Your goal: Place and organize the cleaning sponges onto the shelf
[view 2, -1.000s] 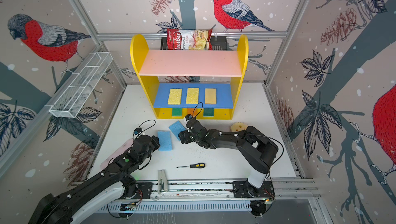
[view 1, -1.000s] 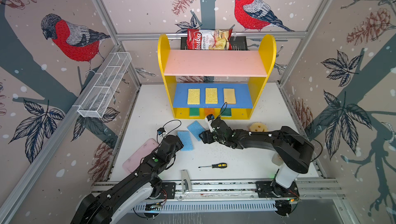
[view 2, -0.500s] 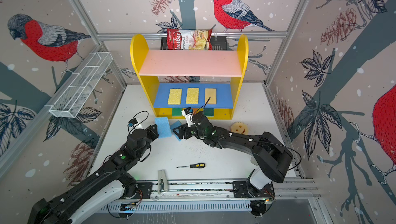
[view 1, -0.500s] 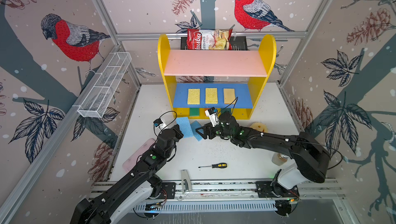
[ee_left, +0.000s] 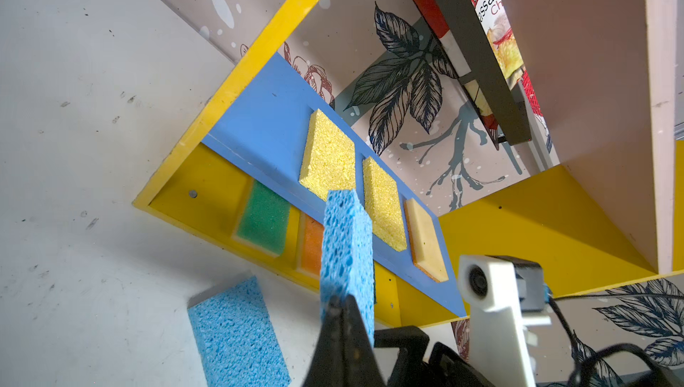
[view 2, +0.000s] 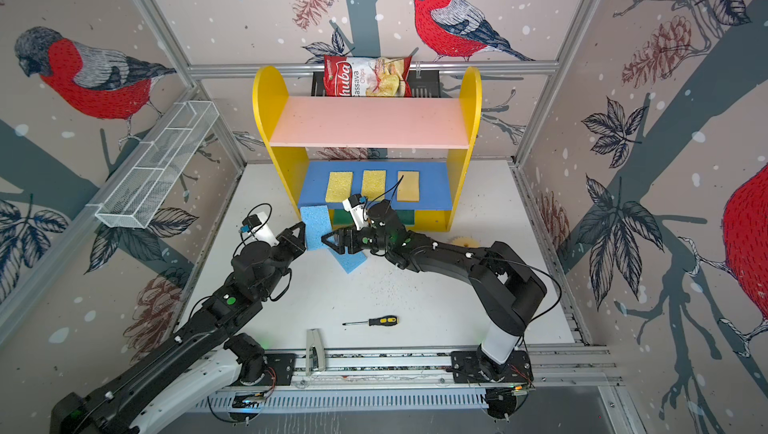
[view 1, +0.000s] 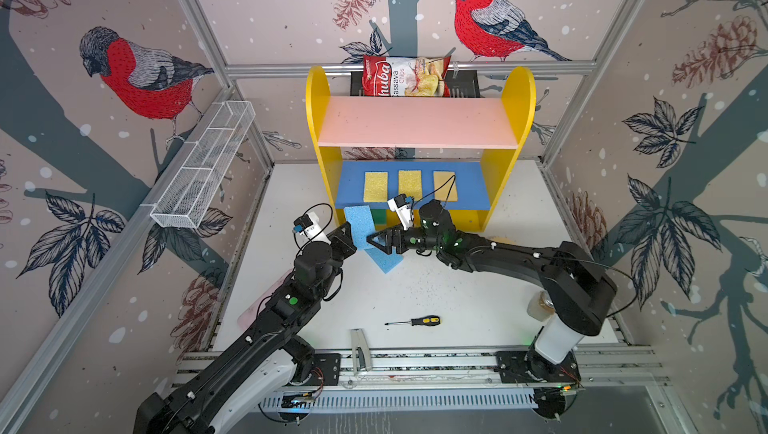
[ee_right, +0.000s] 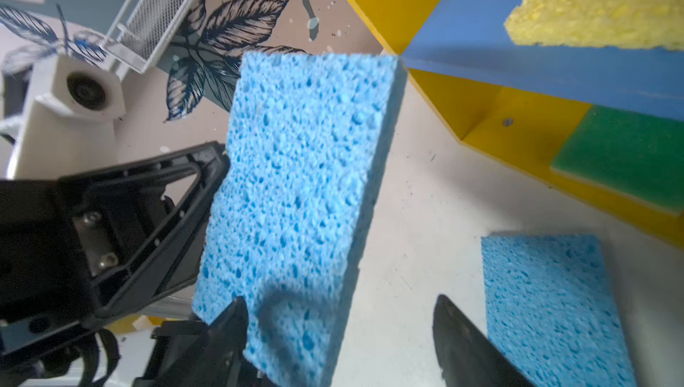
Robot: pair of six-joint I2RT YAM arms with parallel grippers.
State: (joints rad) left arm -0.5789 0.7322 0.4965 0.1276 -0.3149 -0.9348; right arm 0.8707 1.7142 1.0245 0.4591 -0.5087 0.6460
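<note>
Blue foam is what's in play. In both top views the left fingers (view 1: 345,238) (view 2: 297,239) are clamped on a side edge of the held blue sponge (view 1: 358,222) (view 2: 314,224). It is lifted off the counter (view 1: 436,286) (view 2: 395,295), and its far end is just in front of the lower corner of the shelf (view 1: 318,129) (view 2: 266,120). The right fingers (view 1: 376,241) (view 2: 331,241) face the left ones from the opposite side, tips at that sponge's near corner. A second blue sponge (view 1: 388,263) (view 2: 352,262) lies flat on the counter under the right fingers. Beyond both sets of fingers, three yellow sponges (view 1: 409,183) (view 2: 373,185) sit in a row on the shelf's blue board, with a green sponge (view 1: 379,216) (view 2: 343,217) on the base below. A screwdriver (view 1: 415,321) (view 2: 374,321) lies well to the near side of the fingers.

Left wrist view: the held blue sponge (ee_left: 346,248) sticks straight out from the left fingers (ee_left: 344,333). The second blue sponge (ee_left: 237,333) is flat just beside them. Past the tips are the green sponge (ee_left: 264,218) and an orange sponge (ee_left: 312,244) on the base, with the yellow sponges (ee_left: 327,159) on the board above.

Right wrist view: the right fingers (ee_right: 459,337) are spread wide and gripping nothing. The held blue sponge (ee_right: 296,200) has its corner between them, close to one finger; I can't tell whether it touches. The left fingers (ee_right: 155,196) pinch its far edge. The second blue sponge (ee_right: 547,303) lies just outside the other finger.
</note>
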